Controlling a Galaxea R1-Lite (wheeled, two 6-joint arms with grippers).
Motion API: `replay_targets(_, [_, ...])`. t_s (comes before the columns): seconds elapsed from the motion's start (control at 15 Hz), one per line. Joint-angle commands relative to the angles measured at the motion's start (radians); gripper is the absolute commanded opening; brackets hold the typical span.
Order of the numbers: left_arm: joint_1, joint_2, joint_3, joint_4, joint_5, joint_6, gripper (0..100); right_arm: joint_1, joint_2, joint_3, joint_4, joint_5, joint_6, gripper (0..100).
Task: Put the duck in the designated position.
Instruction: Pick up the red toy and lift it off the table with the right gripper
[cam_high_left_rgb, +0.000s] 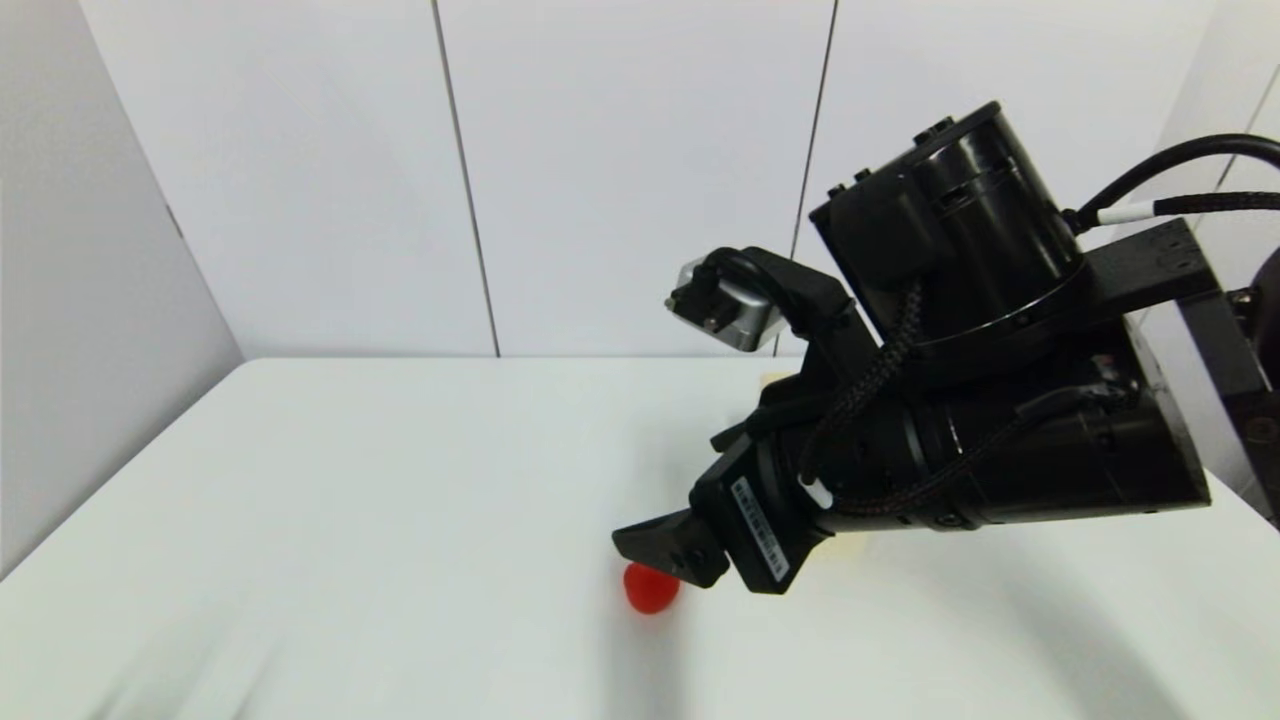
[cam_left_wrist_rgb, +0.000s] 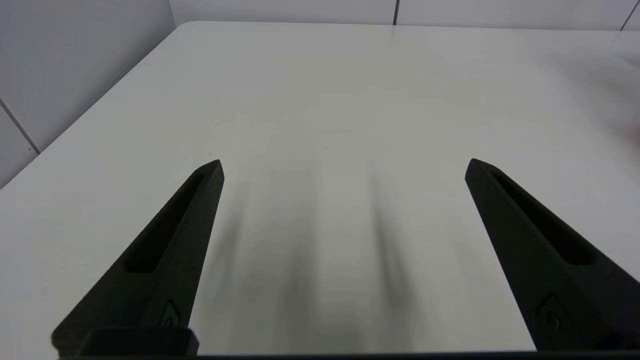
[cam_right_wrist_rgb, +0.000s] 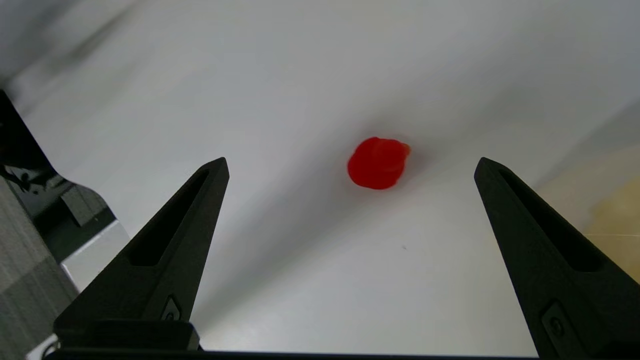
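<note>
Red and glossy, the duck (cam_high_left_rgb: 650, 590) sits on the white surface (cam_high_left_rgb: 350, 500), well below and ahead of the tips of the right gripper (cam_high_left_rgb: 668, 552). From the right wrist view its jaws are spread wide, the duck (cam_right_wrist_rgb: 377, 163) lying ahead between them, untouched. The left gripper (cam_left_wrist_rgb: 344, 167) hovers over bare surface well apart, jaws likewise spread, holding nothing.
</note>
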Motion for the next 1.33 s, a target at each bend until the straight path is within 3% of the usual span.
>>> replay_targets(0.07, [0.000, 0.001, 0.000, 0.000, 0.000, 0.000, 100, 0.068, 0.116, -0.074, 0.010, -0.154, 0.140, 100])
replay_targets(0.2, [0.000, 0.001, 0.000, 0.000, 0.000, 0.000, 100, 0.093, 0.145, -0.075, 0.015, -0.224, 0.191, 100])
replay_targets(0.47, [0.000, 0.001, 0.000, 0.000, 0.000, 0.000, 100, 0.110, 0.188, -0.077, 0.013, -0.270, 0.261, 100])
replay_targets(0.53, [0.000, 0.001, 0.000, 0.000, 0.000, 0.000, 100, 0.125, 0.223, -0.077, 0.015, -0.335, 0.317, 100])
replay_targets(0.93, [0.000, 0.001, 0.000, 0.000, 0.000, 0.000, 100, 0.139, 0.286, -0.081, 0.027, -0.418, 0.447, 100])
replay_targets(1.33, [0.000, 0.001, 0.000, 0.000, 0.000, 0.000, 100, 0.137, 0.321, -0.078, 0.027, -0.435, 0.551, 100])
